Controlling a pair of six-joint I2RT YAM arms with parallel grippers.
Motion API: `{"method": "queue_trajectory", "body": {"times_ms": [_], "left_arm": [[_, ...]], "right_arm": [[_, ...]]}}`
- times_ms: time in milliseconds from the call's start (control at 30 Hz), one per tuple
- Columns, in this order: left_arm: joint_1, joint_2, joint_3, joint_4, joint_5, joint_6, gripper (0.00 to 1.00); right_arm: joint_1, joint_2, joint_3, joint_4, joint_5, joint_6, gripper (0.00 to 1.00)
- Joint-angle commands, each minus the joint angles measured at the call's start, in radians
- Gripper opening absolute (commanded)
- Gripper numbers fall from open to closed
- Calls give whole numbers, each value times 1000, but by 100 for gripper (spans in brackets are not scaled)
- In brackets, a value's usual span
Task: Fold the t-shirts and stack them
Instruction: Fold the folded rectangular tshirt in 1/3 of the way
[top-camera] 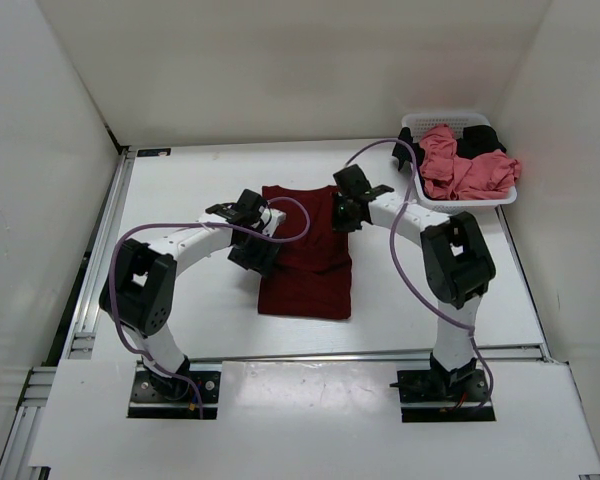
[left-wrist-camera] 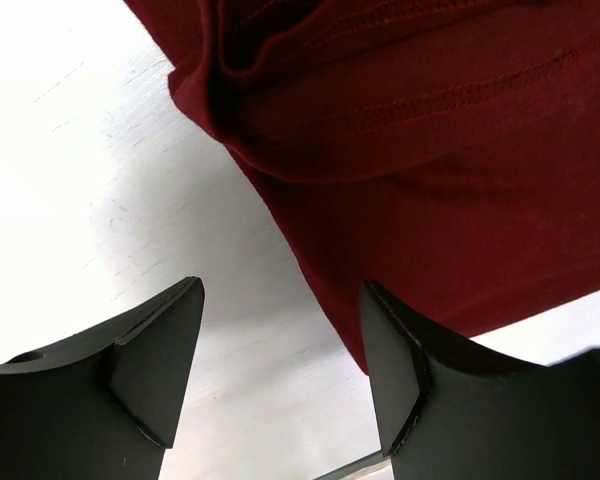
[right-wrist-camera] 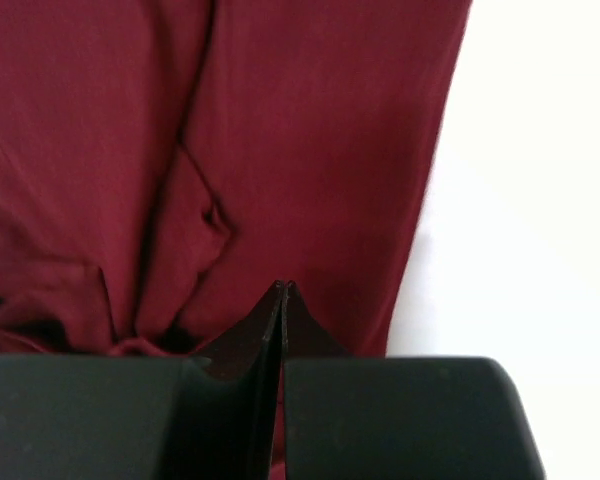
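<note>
The dark maroon t-shirt (top-camera: 310, 270) lies on the white table as a folded rectangle. My left gripper (top-camera: 263, 250) is open at the shirt's left edge; in the left wrist view the gripper (left-wrist-camera: 280, 290) has bare table between its jaws and the maroon cloth (left-wrist-camera: 460, 200) beside the right finger. My right gripper (top-camera: 346, 212) is shut above the shirt's upper right edge; the right wrist view shows the gripper (right-wrist-camera: 283, 287) with jaws pressed together over wrinkled maroon cloth (right-wrist-camera: 310, 150). The salmon pink t-shirt (top-camera: 460, 168) and the black t-shirt (top-camera: 480, 140) lie crumpled in the basket.
A white perforated basket (top-camera: 500, 197) stands at the back right of the table. White walls enclose the table on the left, back and right. Purple cables loop from both arms.
</note>
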Motion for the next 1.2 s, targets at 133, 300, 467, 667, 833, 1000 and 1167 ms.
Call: {"method": "queue_trajectory", "body": {"times_ms": [133,300,467,667,833,1000,1167], "left_arm": [[-2,-25,-2,16,-23,4,75],[29,-34,7,16,-45,4,75],[101,-34,16,16,-45,4,75],[101,-34,16,7,-45,4,75],[101,-43,7,7,-45,4,75],[101,-43,-2,7,-45,4,75],[111,-34,7,7,-45,4,75]], "right_arm": [[18,-112,0,7,-90,-222,17],[121,-195,-70,-60,-164,-520,50],[146,-207,-93,-89,-115,-634,47],[204,-187,-81,-166,-9,-764,48],[216,-187,-90,-238,-70,-845,50],[276,-174,-103,-238,-20,-882,52],[285,-111,-63,-238,-32,-882,53]]}}
